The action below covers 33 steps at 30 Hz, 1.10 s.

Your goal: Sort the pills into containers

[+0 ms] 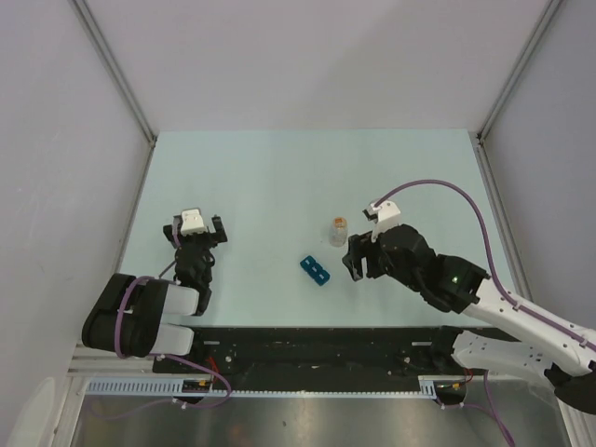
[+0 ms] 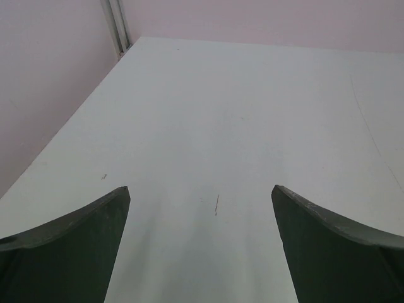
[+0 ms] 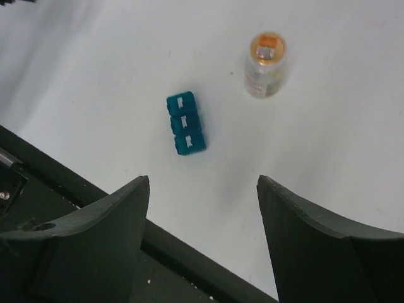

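right wrist view: pill box lids bear white marks too small to read; left gripper and right gripper gape, released.

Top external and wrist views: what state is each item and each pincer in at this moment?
Small bright-blue rectangular plastic pill box: lying flat, lids look shut.
Small clear bottle with tan top: upright, capped.
Left pincer: open, empty.
Right pincer: open, empty.
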{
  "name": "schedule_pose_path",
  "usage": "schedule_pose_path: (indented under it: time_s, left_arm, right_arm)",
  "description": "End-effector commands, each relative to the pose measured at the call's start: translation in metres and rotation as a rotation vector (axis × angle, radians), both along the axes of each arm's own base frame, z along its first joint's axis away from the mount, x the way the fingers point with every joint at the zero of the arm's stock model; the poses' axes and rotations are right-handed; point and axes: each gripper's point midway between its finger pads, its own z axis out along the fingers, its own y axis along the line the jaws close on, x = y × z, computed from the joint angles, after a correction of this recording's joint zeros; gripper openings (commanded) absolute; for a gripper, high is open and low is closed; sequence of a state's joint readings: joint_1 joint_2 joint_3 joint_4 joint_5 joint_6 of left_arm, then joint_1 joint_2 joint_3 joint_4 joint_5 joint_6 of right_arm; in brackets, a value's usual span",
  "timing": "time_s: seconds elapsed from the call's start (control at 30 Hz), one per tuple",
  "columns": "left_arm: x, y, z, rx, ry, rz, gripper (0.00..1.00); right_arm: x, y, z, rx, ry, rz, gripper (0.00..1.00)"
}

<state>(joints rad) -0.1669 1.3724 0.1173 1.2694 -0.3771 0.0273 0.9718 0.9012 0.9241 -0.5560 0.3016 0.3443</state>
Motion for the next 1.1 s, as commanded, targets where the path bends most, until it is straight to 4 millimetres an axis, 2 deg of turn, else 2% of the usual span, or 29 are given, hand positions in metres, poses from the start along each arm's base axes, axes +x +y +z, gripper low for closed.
schedule_pose_path:
  time_s: [0.0,0.13,0.37,0.43,0.47,0.5,0.53,0.57,0.6,0.7,0.77,0.8,0.83,0.87,0.93,0.97,1.03,1.07]
  left_arm:
    - [0.005,0.000,0.017,0.019,-0.051,-0.010,1.00]
    - [0.005,0.000,0.017,0.017,-0.052,-0.008,1.00]
    - [0.003,0.003,0.018,0.004,-0.054,0.003,1.00]
    - [-0.004,0.005,0.038,0.014,-0.099,0.034,1.00]
    - [0.009,0.004,0.066,-0.006,-0.124,0.064,1.00]
    - [0.007,0.002,0.029,0.007,0.119,0.056,1.00]
    - [0.011,-0.001,0.042,-0.027,0.134,0.060,1.00]
    - [0.021,-0.007,0.066,-0.104,0.114,0.063,1.00]
    - [0.015,-0.009,0.050,-0.124,0.219,0.068,1.00]
    - [0.011,-0.024,0.051,-0.212,0.325,0.021,1.00]
    - [0.006,-0.042,0.051,-0.245,0.383,-0.084,1.00]
    - [0.003,-0.047,0.053,-0.272,0.388,-0.108,1.00]
    - [0.000,-0.050,0.055,-0.303,0.388,-0.124,1.00]
    - [-0.007,-0.063,0.061,-0.368,0.378,-0.191,1.00]
    - [-0.016,-0.074,0.065,-0.419,0.366,-0.250,1.00]
    - [-0.023,-0.079,0.061,-0.450,0.372,-0.278,1.00]
    - [-0.037,-0.098,0.069,-0.486,0.359,-0.397,1.00]
    - [-0.045,-0.108,0.064,-0.498,0.379,-0.453,1.00]
  right_arm:
    - [-0.006,-0.013,-0.009,0.015,0.028,-0.051,0.74]
    - [-0.008,-0.023,-0.011,0.009,0.034,-0.077,0.74]
    - [-0.018,-0.021,-0.012,0.050,0.066,-0.052,0.74]
    - [-0.020,-0.022,-0.013,0.052,0.072,-0.054,0.74]
    - [-0.020,-0.023,-0.014,0.051,0.073,-0.056,0.74]
    - [-0.019,-0.023,-0.016,0.047,0.070,-0.058,0.74]
    - [-0.019,-0.024,-0.020,0.038,0.073,-0.059,0.74]
    - [-0.019,-0.024,-0.023,0.032,0.073,-0.059,0.74]
    - [-0.016,-0.020,-0.024,0.035,0.065,-0.050,0.74]
    - [-0.012,-0.010,-0.031,0.034,0.057,-0.026,0.74]
    - [-0.009,-0.003,-0.045,0.001,0.063,-0.009,0.74]
    - [-0.006,0.005,-0.043,0.019,0.048,0.013,0.74]
    - [-0.003,0.011,-0.050,-0.007,0.041,0.041,0.75]
    - [-0.002,0.016,-0.055,-0.012,0.033,0.068,0.75]
    - [-0.002,0.036,-0.060,0.011,0.009,0.153,0.74]
    - [0.000,0.042,-0.070,-0.028,0.001,0.196,0.75]
    - [0.004,0.056,-0.074,-0.031,-0.021,0.240,0.76]
    - [0.009,0.063,-0.083,-0.048,-0.027,0.251,0.76]
